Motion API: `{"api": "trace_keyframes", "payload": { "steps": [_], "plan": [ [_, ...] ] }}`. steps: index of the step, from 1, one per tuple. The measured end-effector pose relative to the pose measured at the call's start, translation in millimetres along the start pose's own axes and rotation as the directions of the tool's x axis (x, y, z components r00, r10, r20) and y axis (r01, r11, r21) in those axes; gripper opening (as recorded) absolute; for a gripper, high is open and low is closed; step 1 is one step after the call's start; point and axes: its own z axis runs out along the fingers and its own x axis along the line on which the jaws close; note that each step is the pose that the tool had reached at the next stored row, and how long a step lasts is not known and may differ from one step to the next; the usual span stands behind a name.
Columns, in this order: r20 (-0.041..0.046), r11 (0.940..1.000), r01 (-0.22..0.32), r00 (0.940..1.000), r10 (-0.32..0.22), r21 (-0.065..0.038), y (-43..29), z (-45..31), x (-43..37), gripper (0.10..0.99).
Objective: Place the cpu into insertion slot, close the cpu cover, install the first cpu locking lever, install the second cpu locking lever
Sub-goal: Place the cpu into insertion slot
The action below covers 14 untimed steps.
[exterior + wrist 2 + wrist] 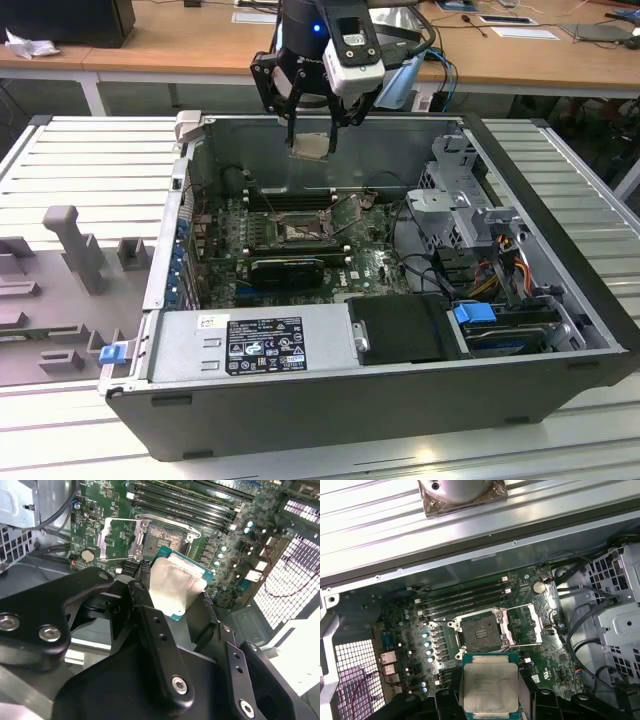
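The gripper [312,141] is clamped on the cpu [490,687] by two opposite edges. It holds the chip level, pale face up, above the open computer case [300,400]. Beyond, on the green board [400,625], the insertion slot [480,632] lies bare, with the cpu cover [535,625] swung open beside it.

A ribbed, pale metal work table [90,160] spreads across the exterior view, with a grey moulded tray [60,300] lying on it at the exterior view's left. Behind it stands a long, white-legged wooden desk [170,45] bearing a dark box [70,20], a crumpled white paper [28,45] and flat sheets [525,32].
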Motion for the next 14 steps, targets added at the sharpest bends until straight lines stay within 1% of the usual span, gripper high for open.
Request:
{"api": "trace_keyframes", "payload": {
  "steps": [7,14],
  "plan": [
    [0.0048,0.9985,-0.054,0.9985,0.054,-0.001,0.0,0.3,0.0,0.529],
    [0.0094,0.9942,-0.107,0.9942,0.107,-0.003,-0.1,0.6,0.0,0.529]
  ]
}}
